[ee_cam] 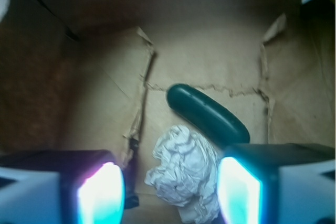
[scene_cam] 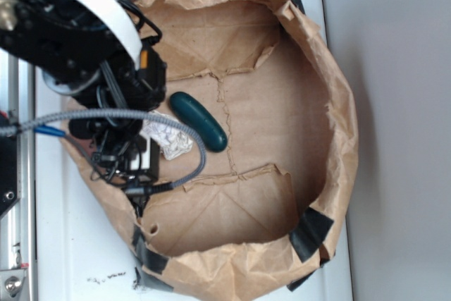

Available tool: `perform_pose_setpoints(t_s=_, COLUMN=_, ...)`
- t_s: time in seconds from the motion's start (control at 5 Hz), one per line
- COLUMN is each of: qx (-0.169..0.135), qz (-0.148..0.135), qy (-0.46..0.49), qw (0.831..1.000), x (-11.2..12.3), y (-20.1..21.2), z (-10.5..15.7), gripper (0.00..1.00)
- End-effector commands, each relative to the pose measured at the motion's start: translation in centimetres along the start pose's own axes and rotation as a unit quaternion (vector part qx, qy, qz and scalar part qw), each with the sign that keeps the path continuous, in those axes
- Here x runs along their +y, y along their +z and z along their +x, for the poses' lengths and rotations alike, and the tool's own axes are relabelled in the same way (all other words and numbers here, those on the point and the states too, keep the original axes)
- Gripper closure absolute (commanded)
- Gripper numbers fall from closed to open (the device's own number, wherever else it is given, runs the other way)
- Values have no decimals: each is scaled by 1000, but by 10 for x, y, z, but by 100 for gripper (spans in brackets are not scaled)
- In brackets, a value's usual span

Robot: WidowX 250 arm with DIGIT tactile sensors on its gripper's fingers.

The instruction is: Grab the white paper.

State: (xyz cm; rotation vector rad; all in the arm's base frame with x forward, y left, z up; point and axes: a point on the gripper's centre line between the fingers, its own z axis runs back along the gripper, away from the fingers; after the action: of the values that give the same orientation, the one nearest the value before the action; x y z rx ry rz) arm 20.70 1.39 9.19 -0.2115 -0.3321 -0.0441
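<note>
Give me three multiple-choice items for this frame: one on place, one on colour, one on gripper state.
1. Where is the white paper?
A. between the open fingers
B. outside the brown paper bag
C. on top of the oblong

2. What colour is the oblong?
A. red
B. dark green
C. yellow

3. The gripper is:
A. shut on the paper
B. open
C. shut on the oblong

Key: 1 A, the wrist view shows the wad between both fingers; 2 B, both views show it dark green; 3 B, gaps flank the wad.
</note>
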Motion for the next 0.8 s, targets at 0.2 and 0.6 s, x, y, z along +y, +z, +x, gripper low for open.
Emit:
perform_pose_setpoints(t_s=0.2, qx=50, qz=31, qy=-2, qw=998, x=13, y=-46, z=-12, gripper=0)
perform_pose_setpoints(t_s=0.6, qx=67, qz=49, qy=12, qw=996, x=16, y=-66, z=-14, gripper=100)
